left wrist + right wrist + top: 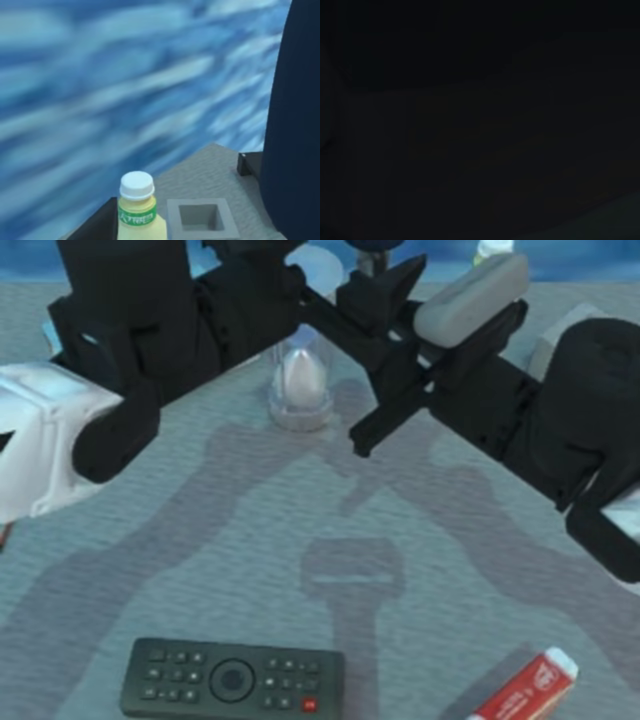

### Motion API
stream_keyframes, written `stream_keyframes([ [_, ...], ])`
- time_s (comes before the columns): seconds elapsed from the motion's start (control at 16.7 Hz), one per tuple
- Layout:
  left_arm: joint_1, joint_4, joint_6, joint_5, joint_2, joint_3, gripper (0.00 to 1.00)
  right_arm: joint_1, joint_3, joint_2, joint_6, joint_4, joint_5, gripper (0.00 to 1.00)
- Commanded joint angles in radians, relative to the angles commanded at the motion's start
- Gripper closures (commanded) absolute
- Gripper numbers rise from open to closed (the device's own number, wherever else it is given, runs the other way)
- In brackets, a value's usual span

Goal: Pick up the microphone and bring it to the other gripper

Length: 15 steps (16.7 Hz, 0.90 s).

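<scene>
Two black grippers meet high above the table in the top view, the left gripper (325, 305) beside the right gripper (392, 360). Whether either is spread or closed cannot be told. A slim grey stub just beyond them is probably the black-headed, grey-handled microphone (372, 260), nearer the right one. Its long axis is hidden.

The left wrist view shows a white-capped cream bottle (136, 212) and a square grey box (202, 219).

The right wrist view is dark.

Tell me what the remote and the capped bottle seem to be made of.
Remote: looks like matte black plastic, with raised, possibly rubbery grey buttons and one red one. Bottle: probably smooth plastic, pale cream body, white ridged screw cap, green printed label band. Being rendered, both are judged by look alone.
</scene>
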Motion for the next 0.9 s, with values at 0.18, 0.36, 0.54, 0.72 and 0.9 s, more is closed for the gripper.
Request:
stream_keyframes([
  [0.18, 0.0, 0.0, 0.0, 0.0, 0.0, 0.0, 0.15, 0.0, 0.0, 0.0, 0.0, 0.0, 0.0, 1.0],
  [0.36, 0.0, 0.0, 0.0, 0.0, 0.0, 0.0, 0.38, 0.0, 0.0, 0.0, 0.0, 0.0, 0.0, 1.0],
  [0.54, 0.0, 0.0, 0.0, 0.0, 0.0, 0.0, 0.6, 0.0, 0.0, 0.0, 0.0, 0.0, 0.0, 1.0],
  [0.72, 0.0, 0.0, 0.0, 0.0, 0.0, 0.0, 0.83, 0.0, 0.0, 0.0, 0.0, 0.0, 0.0, 1.0],
  [0.9, 0.0, 0.0, 0.0, 0.0, 0.0, 0.0, 1.0, 0.0, 0.0, 0.0, 0.0, 0.0, 0.0, 1.0],
])
